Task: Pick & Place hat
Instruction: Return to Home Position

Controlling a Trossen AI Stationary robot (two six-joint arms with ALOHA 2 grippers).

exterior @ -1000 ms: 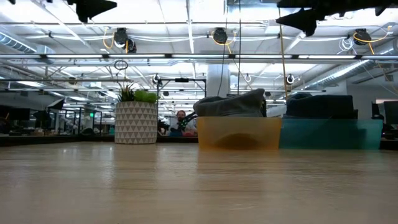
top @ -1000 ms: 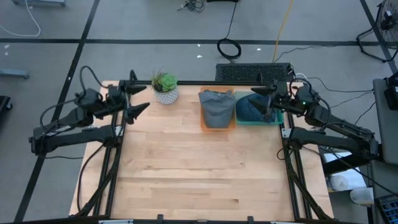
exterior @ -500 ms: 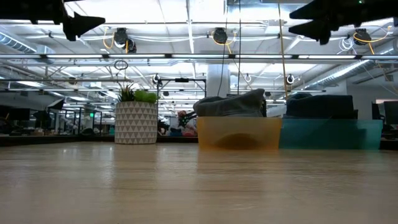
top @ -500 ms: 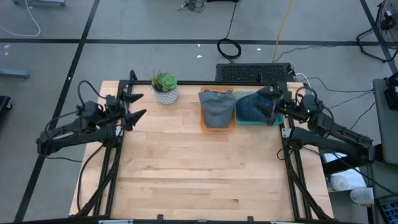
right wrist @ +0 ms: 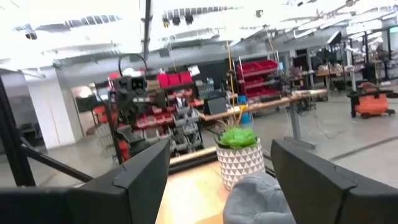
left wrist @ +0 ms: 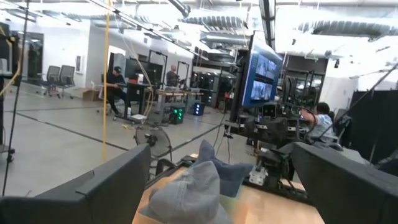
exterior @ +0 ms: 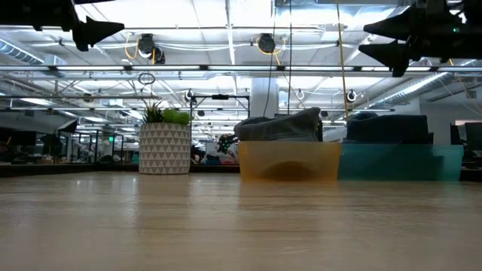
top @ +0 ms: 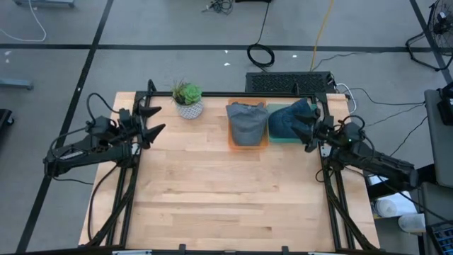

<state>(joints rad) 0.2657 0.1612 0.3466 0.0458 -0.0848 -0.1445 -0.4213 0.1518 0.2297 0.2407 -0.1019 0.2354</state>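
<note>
A grey hat [top: 245,122] lies in an orange bin [exterior: 290,162] at the table's far edge. Beside it a dark blue hat [top: 285,122] lies in a teal bin [exterior: 399,162]. My left gripper [top: 160,119] hangs open in the air over the table's far left corner, pointing toward the bins. My right gripper [top: 301,132] hangs open at the table's right edge, its fingertips just by the teal bin's near right corner, well above it in the low view [exterior: 365,39]. Nothing sits between either pair of fingers.
A small green plant in a white patterned pot [top: 188,101] stands at the far edge, between my left gripper and the orange bin. The bare wooden tabletop [top: 226,191] stretches from the bins to the near edge. Black frame rails [top: 120,191] run along both sides.
Both grippers have sunk, stayed open and drawn back. The left has gone toward the table's left edge, away from the plant. The right has gone from above the teal bin toward the right and near edges. The hats and bins have not moved.
</note>
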